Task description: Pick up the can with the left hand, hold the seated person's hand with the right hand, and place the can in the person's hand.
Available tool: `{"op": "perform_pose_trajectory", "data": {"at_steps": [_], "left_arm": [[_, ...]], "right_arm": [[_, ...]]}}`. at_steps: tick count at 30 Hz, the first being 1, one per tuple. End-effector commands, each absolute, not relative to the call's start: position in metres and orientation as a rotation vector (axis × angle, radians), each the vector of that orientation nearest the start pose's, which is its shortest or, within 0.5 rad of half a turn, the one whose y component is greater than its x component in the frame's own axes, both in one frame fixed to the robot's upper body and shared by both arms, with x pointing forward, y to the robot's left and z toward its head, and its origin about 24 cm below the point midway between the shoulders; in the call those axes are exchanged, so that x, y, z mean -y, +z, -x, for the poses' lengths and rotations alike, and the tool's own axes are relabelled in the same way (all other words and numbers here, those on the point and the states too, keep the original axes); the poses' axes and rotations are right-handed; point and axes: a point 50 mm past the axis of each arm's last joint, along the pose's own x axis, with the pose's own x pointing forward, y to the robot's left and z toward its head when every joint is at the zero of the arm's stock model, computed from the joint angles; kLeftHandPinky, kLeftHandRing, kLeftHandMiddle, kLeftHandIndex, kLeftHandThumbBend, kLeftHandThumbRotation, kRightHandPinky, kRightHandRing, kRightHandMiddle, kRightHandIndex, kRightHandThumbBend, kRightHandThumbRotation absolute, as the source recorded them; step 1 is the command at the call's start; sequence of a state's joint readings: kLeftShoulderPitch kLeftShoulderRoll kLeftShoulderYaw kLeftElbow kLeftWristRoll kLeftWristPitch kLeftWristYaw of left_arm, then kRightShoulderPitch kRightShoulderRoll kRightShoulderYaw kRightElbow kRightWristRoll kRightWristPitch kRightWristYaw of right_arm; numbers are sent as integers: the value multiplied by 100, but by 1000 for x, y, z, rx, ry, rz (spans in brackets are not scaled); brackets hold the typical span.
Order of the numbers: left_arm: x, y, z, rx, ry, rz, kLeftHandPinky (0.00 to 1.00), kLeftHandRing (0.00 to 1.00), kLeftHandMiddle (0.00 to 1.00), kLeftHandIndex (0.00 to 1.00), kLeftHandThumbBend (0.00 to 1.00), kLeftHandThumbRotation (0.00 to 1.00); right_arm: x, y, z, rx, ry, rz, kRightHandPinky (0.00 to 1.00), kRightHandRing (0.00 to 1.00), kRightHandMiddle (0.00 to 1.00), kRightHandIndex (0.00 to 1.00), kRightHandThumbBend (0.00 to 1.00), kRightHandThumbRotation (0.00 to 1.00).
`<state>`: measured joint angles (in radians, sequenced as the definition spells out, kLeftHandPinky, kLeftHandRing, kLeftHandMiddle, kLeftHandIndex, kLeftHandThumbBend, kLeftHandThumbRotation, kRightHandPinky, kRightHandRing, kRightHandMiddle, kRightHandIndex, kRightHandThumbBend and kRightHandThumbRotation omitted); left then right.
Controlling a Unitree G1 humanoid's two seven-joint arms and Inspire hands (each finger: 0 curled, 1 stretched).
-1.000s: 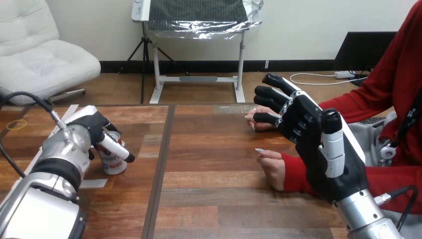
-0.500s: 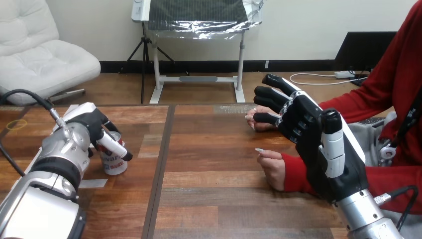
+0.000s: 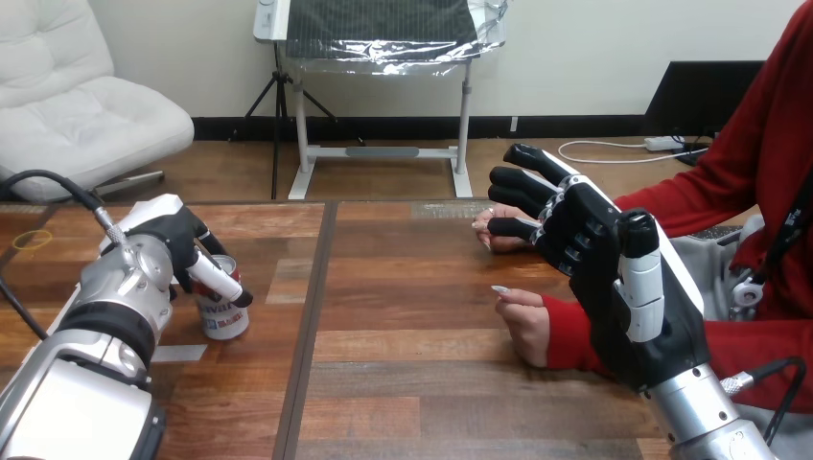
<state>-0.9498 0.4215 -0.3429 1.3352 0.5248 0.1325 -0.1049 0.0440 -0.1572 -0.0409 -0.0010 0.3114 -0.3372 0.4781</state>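
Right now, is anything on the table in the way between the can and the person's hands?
Nothing visible. The can, gripped by the left hand, has bare table between it and the person's hands; the right hand hovers open near them.

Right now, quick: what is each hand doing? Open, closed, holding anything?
Left hand: closed round the can, which stands on the table.
Right hand: open, holding nothing, raised beside the person's nearer hand.
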Motion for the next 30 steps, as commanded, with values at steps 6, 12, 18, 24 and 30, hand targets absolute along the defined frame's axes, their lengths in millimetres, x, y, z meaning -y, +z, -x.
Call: {"op": "perform_pose_trajectory", "data": {"at_steps": [6, 12, 18, 24, 30], "left_arm": [[-242, 92, -393, -485, -37, -1183, 38, 48, 55, 58, 72, 0], [-242, 93, -393, -488, -37, -1192, 37, 47, 54, 58, 71, 0], [-243, 92, -392, -492, -41, -1202, 37, 47, 54, 58, 71, 0], [-242, 93, -393, -496, -48, -1223, 37, 47, 54, 59, 70, 0], [-242, 93, -393, -501, -60, -1247, 35, 44, 52, 58, 69, 0]], "right_arm": [[171, 86, -244, 413, 400, -60, 76, 85, 84, 87, 89, 100], [171, 87, -244, 408, 404, -58, 77, 86, 85, 87, 90, 100], [171, 87, -244, 409, 402, -59, 77, 86, 85, 87, 90, 100], [171, 86, -244, 407, 401, -61, 77, 86, 85, 87, 89, 100], [171, 86, -244, 406, 394, -59, 77, 86, 85, 87, 90, 100]]}}
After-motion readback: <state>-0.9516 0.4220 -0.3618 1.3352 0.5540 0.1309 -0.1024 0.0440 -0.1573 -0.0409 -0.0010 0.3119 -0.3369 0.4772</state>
